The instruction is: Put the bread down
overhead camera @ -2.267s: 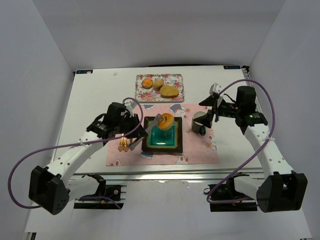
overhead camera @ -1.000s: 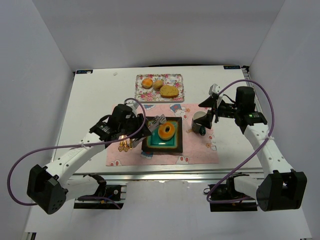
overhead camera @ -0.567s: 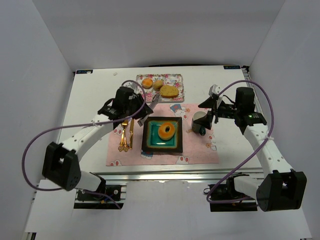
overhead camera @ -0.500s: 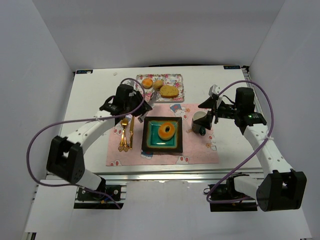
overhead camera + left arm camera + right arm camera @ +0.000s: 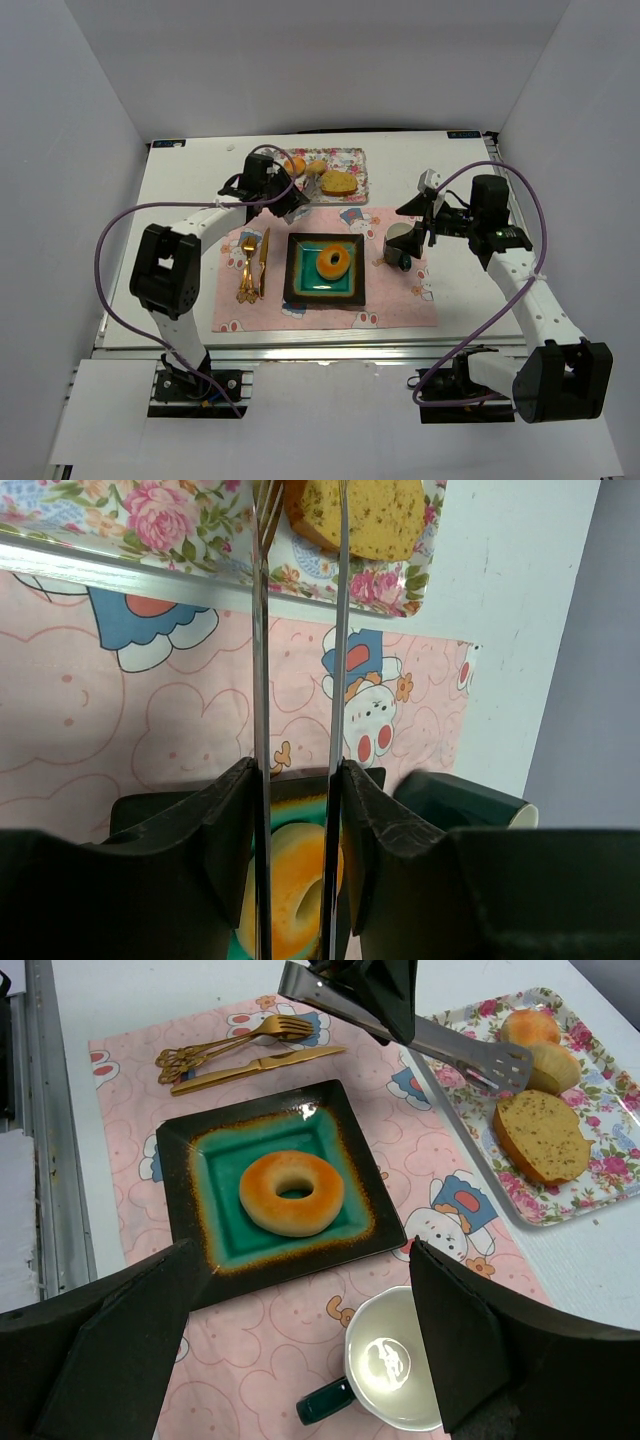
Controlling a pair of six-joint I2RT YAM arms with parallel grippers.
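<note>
White table [image 5: 400, 160], white walls [image 5: 80, 100], pink mat [image 5: 400, 300] | square plate [image 5: 352, 1160]: ring bun [image 5: 260, 1200] centred | far floral tray [image 5: 610, 1155]: oval roll [image 5: 540, 1135] | left gripper [image 5: 298, 780] clamped on tongs [image 5: 470, 1052] | right gripper [image 5: 303, 1255] spread wide.

place: we call it a robot lab test cell, not a home or kitchen
enclosure: plain white walls [image 5: 320, 70] box in a white counter [image 5: 190, 175] on three sides
rig: two robot arms [image 5: 530, 300] mounted at the near edge by an aluminium rail [image 5: 330, 352], purple cables [image 5: 97, 265] looping loose
tool: one arm carries metal tongs [image 5: 261, 680]
props: we see a staged meal: cartoon placemat [image 5: 400, 300], square plate [image 5: 290, 290] with a ring bun [image 5: 333, 262], floral tray [image 5: 352, 158], cup [image 5: 402, 238], gold cutlery [image 5: 248, 265]
</note>
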